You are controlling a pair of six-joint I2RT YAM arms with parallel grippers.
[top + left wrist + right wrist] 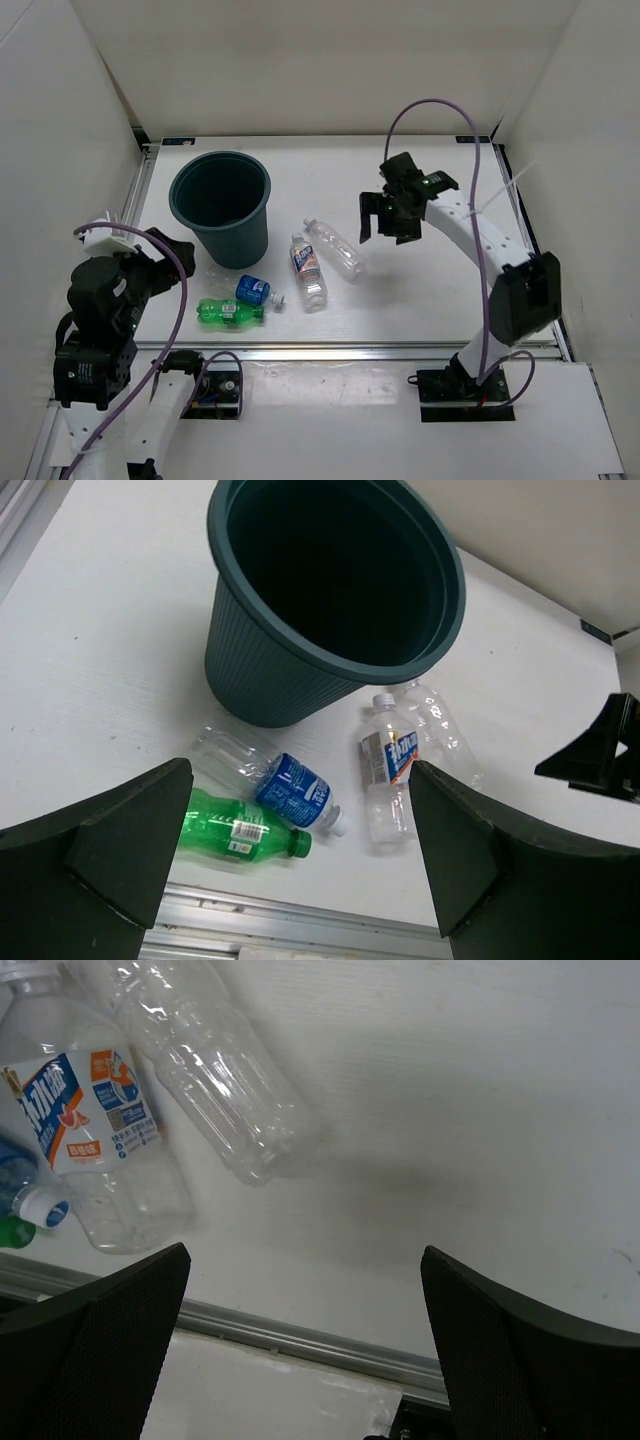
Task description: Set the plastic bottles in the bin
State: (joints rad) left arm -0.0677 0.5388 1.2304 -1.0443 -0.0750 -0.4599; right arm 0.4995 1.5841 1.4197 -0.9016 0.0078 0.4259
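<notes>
- Four small plastic bottles in total, all lying on their sides on the white table [450, 300], outside the one round dark teal-grey plastic bin [235, 240].
- The bin stands upright at the far left with its mouth up. The bottles are clustered near and to the right of its base.
- Plain clear plastic bottle [335, 248]: long axis diagonal, cap toward the far left, base toward the near right.
- Clear plastic bottle with the white, red and blue label [308, 270]: just left of that one, running roughly far-to-near with the cap at the far end. They're very close up by the caps, but I can't tell if they're touching.
- Clear plastic bottle with the blue label [255, 290]: close to the bin's base, cap pointing right and a bit toward me.
- Green plastic bottle [230, 312]: closest to the silver rail [350, 352] at the table's near edge, long axis left-right, cap pointing right, just beside the blue-label one.
- My right hand [305, 1290] hovers over bare table to the right of the plain clear bottle, fingers spread wide, holding nothing.
- My left hand [300, 820] is raised at the near left of the bin, also spread wide, gripping nothing.
</notes>
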